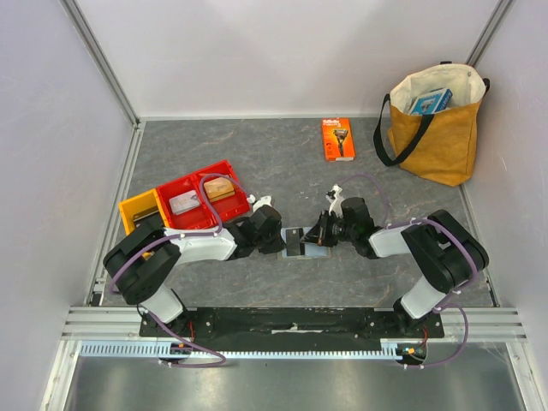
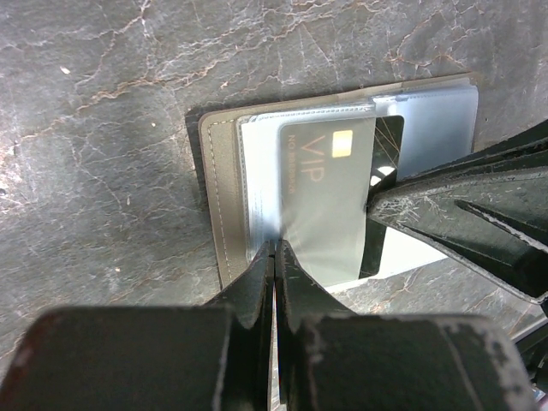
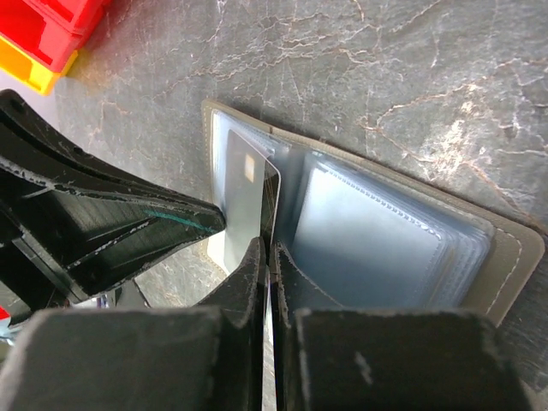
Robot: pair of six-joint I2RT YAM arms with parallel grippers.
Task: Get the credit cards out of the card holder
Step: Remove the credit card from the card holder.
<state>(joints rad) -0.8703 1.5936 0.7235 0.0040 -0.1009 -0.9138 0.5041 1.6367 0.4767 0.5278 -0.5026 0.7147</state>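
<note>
grey veined stone-look bench [image 1: 257,154] | flat grey folding card holder [image 2: 224,197], pale blue clear sleeves, lies open on bench between both tools | left tool [image 2: 274,257]: fully closed, pinching holder's sleeve edge | right tool [image 3: 267,253]: closed on card edge | dark grey VIP credit card [image 2: 330,193], gold chip, partly out of sleeve

My overhead camera sits high behind my bases and looks down and forward over the whole desk [image 1: 257,163] from well away. Each wrist camera peers along its own fingers from very close to the desk. The left pincer [image 2: 274,246] view faces my right arm, and the right pincer [image 3: 267,244] view faces my left. All three views share the open card holder [image 2: 224,214] and its credit card [image 2: 330,197].
</note>
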